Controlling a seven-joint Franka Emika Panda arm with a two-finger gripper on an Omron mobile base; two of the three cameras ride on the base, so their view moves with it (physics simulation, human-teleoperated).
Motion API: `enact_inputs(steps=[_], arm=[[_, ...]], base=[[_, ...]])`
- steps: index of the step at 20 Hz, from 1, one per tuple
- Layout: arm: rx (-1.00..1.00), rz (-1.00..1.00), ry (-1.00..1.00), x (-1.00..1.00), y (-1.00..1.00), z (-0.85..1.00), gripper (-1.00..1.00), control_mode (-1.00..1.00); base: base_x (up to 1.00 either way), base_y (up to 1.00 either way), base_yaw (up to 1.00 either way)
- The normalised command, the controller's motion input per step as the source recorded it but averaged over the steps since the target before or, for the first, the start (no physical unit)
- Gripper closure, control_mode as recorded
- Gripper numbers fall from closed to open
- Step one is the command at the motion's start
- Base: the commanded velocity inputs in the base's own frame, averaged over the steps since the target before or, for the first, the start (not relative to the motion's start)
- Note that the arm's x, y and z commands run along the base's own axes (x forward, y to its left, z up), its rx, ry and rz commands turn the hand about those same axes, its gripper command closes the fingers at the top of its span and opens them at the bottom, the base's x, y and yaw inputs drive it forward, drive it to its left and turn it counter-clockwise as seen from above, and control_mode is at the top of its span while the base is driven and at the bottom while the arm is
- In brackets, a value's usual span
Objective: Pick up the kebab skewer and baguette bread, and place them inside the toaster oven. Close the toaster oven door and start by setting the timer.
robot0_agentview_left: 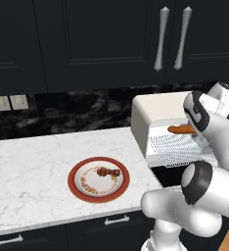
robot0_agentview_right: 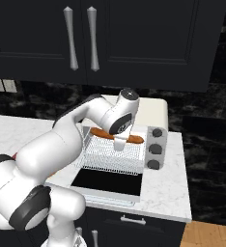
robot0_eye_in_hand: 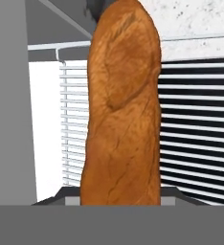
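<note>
The gripper (robot0_agentview_right: 120, 143) was clamped on the baguette bread (robot0_agentview_right: 116, 135), held level over the pulled-out wire rack (robot0_agentview_right: 114, 155) of the toaster oven (robot0_agentview_right: 153, 116). Apparently not yet resting; lower gently, then release. The kebab skewer (robot0_agentview_left: 107, 172) lay on the plate (robot0_agentview_left: 98, 197).

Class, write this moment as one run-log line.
claw: shut on baguette bread | over rack of toaster oven | toaster oven door: open | kebab skewer: on plate

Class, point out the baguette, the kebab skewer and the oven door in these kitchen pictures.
baguette (robot0_eye_in_hand: 123, 110): hand view, middle of the crust.
kebab skewer (robot0_agentview_left: 108, 172): left base view, dark chunks on the plate.
oven door (robot0_agentview_right: 110, 182): right base view, dark glass of the lowered panel.
</note>
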Motion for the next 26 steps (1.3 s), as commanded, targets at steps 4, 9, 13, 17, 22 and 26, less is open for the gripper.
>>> enact_inputs(steps=[4, 9, 13, 17, 22, 26], arm=[[0.0, 0.0, 0.0, 0.07, 0.0, -0.2, 1.0, -1.0], [0.0, 0.0, 0.0, 0.05, 0.0, -0.15, -1.0, -1.0], [0.0, 0.0, 0.0, 0.02, 0.0, -0.01, -1.0, -1.0], [0.0, 0.0, 0.0, 0.0, 0.0, -0.01, -1.0, -1.0], [-0.01, 0.0, 0.0, -0.27, -0.02, 0.0, -1.0, -1.0], [-0.09, 0.04, 0.01, -1.0, 0.22, 0.0, -1.0, -1.0]], base=[[0.0, 0.0, 0.0], [0.0, 0.0, 0.0], [0.0, 0.0, 0.0], [0.0, 0.0, 0.0], [0.0, 0.0, 0.0], [0.0, 0.0, 0.0]])
